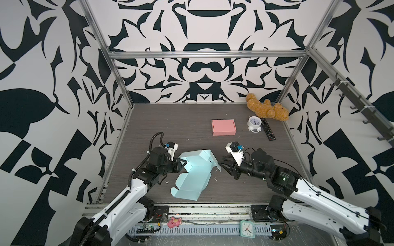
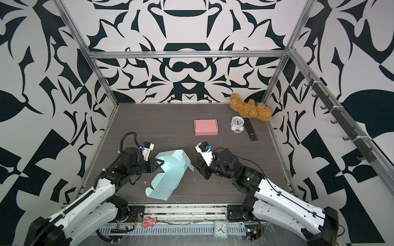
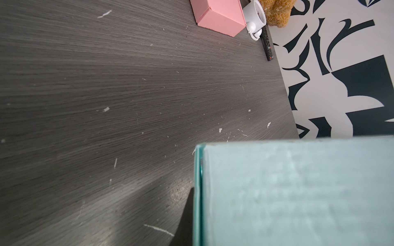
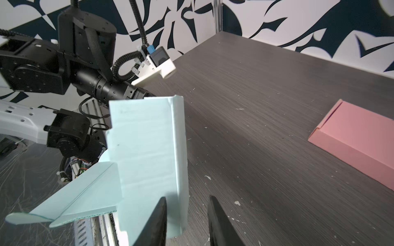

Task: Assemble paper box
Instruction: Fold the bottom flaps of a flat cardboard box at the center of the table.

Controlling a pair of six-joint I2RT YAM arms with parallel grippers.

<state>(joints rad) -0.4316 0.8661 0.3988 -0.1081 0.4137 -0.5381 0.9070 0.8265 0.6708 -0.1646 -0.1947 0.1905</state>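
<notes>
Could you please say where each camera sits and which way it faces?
Top views: high behind the arm bases, looking down on the table; both arms show.
Left wrist: skims the table toward the pink box; blue box up close.
Right wrist: faces the blue box and left arm; open right end effector shows.
Shared: pink box everywhere.

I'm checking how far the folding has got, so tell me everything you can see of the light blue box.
The light blue box is corrugated cardboard, only part folded. Its near panels lie flat on the dark table; the far end stands up, walls and a flap raised. The left gripper pinches its left edge; the right gripper, fingers open, is just outside the right flap.
</notes>
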